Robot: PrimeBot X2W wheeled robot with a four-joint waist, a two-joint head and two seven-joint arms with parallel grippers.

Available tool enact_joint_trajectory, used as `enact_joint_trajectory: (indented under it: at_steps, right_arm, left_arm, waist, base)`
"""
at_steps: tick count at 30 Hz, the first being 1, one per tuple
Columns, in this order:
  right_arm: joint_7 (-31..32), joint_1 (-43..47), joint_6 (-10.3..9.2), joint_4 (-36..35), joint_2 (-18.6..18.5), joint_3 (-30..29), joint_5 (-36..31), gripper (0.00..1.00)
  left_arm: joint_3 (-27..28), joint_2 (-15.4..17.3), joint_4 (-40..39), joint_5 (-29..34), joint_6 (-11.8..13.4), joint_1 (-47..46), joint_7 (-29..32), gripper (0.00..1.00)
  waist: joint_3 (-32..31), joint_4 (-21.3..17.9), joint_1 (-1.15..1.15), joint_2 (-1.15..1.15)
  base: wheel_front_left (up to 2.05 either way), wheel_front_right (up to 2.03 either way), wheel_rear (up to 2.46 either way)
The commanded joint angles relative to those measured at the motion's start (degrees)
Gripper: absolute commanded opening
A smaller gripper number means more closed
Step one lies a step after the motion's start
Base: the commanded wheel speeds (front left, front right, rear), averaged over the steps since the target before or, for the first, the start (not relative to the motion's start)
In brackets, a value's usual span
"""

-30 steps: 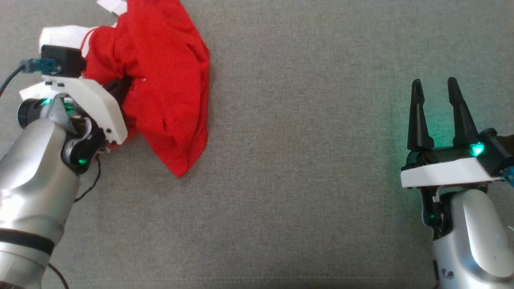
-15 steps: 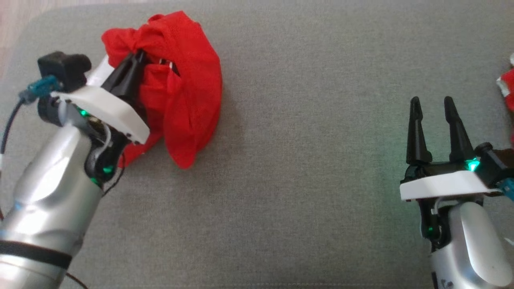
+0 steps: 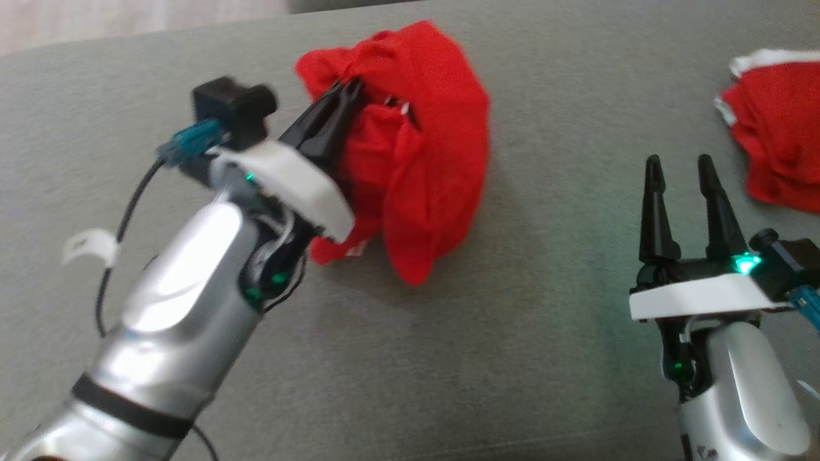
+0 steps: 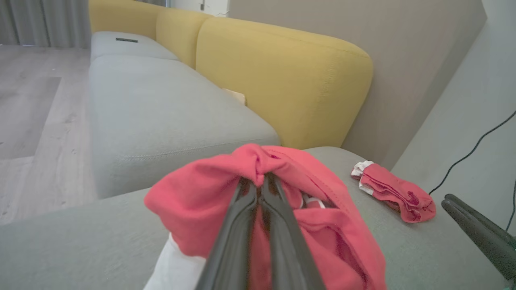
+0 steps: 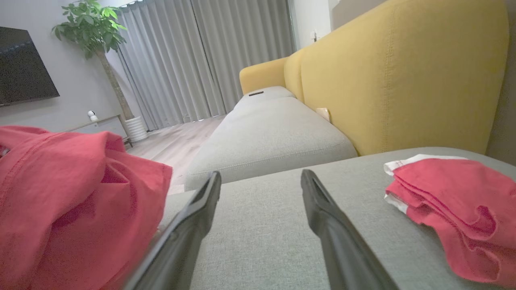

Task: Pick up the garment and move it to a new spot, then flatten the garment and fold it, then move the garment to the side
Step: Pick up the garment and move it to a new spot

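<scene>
Carried from upper left to upper middle of the shifted head view, the crumpled red fabric garment (image 3: 435, 128) is pinched in the tightly closed left hand (image 3: 349, 89); the right hand (image 3: 679, 163) is spread wide, empty. Relocation is judged under way; setting down and flattening are called for next.

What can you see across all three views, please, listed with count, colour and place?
held garment: 1, red, bunched, over the cushion, left of centre.
second garment: 1, red with white trim, lying on the cushion at the far right.
cushion: 1, grey, under both arms.
sofa: 1, yellow back and grey seats, beyond the cushion.
plant: 1, green, beside the curtains.
curtains: 1 set, grey, past the sofa's far end.
screen: 1, dark, on the wall.
left tool: 1, dark fingers, shut on the held garment.
right tool: 1, dark fingers, open and empty, above the cushion.
</scene>
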Motion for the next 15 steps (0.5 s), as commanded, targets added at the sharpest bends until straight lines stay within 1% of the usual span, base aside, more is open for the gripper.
enact_joint_trajectory:
  at_steps: [1,5,8,12,14,15]
  right_arm:
    - [-0.6,-2.0,-0.05,-1.9,-0.1,1.8,0.5,1.0]
    - [-0.7,-2.8,-0.05,-2.2,-0.1,2.9,1.6,1.0]
    - [-0.8,-3.2,-0.05,-2.4,-0.1,3.7,2.4,1.0]
    - [-0.8,-3.6,-0.05,-2.6,-0.1,4.5,3.3,1.0]
    - [-0.8,-3.6,-0.05,-2.9,-0.1,4.6,3.7,1.0]
    - [-0.8,-3.5,-0.05,-3.0,-0.1,4.7,3.8,1.0]
  left_arm:
    - [2.1,0.4,-1.9,0.8,0.7,-4.8,0.2,0.0]
    - [1.1,-2.6,0.0,1.8,2.3,-7.1,0.3,0.0]
    - [0.4,-4.1,2.8,3.4,3.1,-9.2,-1.0,0.0]
    - [0.0,-6.3,8.4,4.8,3.8,-11.6,-3.3,0.0]
    - [0.2,-7.1,12.0,5.4,4.7,-12.6,-4.8,0.0]
    - [0.2,-7.5,13.8,5.8,5.2,-13.0,-5.5,1.0]
  waist:
    - [0.9,-2.5,0.0,0.0]
    - [2.1,-6.2,0.0,0.0]
    - [3.0,-8.7,0.0,0.0]
    - [4.1,-11.2,0.0,0.0]
    - [4.4,-11.8,0.0,0.0]
    - [4.5,-11.9,0.0,0.0]
  base:
    - [0.0,0.0,0.0]
    - [0.0,0.0,0.0]
    - [0.0,0.0,0.0]
    - [0.0,0.0,0.0]
    - [0.0,0.0,0.0]
    - [0.0,0.0,0.0]
